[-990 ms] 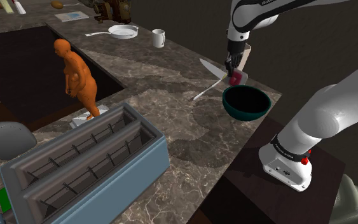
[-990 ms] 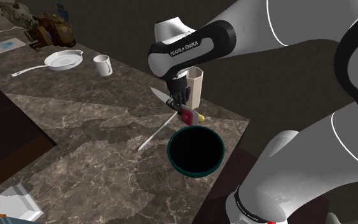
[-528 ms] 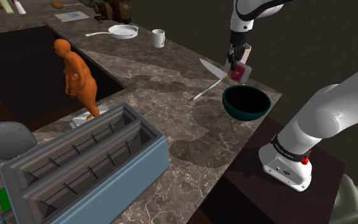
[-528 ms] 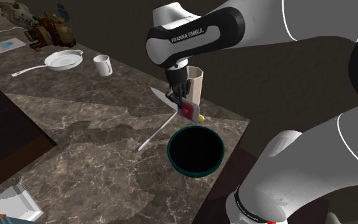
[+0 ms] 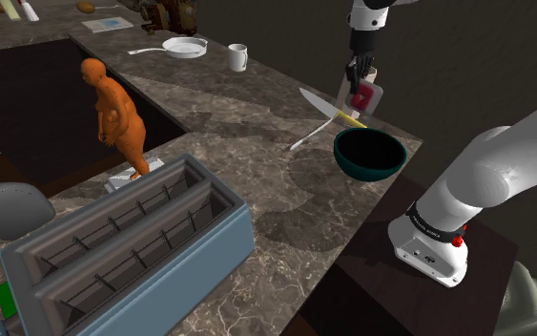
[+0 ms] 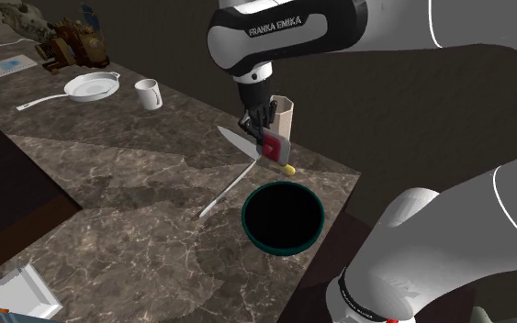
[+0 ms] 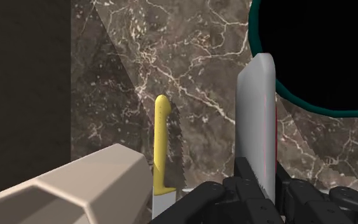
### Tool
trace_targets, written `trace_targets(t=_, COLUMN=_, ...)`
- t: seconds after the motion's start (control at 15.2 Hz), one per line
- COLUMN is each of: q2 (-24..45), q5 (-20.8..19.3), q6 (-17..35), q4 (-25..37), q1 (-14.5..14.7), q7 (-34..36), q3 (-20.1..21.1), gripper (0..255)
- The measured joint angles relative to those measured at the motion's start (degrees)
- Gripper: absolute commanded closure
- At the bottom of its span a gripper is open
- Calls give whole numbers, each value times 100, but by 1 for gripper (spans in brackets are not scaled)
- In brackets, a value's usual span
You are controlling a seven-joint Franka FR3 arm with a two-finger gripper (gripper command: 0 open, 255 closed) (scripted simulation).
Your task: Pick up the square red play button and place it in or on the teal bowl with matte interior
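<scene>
Claw [image 5: 357,84]: clamped on the button [image 5: 363,97]; we find the button held clear of the desk [image 5: 247,143], near its corner edge, just beside the bowl [image 5: 366,170]; bare marble on the bowl's other side; the wrist view adds a yellow-handled knife [image 7: 162,140] beside a cup [image 7: 75,191].

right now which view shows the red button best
The second exterior view: the button shows its red face plainly in the gripper. The shoulder view shows a small red patch; the wrist view shows it edge-on, mostly grey.
</scene>
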Motion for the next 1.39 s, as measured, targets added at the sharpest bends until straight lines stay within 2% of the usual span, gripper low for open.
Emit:
trace_targets(t=0.66, q2=-90, q5=12, q6=-758, q4=668, q1=7, q7=-20, q3=26, gripper=255)
trace_targets(t=1.12, q2=-1292, q5=193, q6=-1215, q4=-92, q1=156, q7=453, q3=402, gripper=255)
trace_targets(t=1.39, q2=-1990, q5=425, q6=-1554, q4=-455, q1=286, q7=798, q3=701, gripper=255)
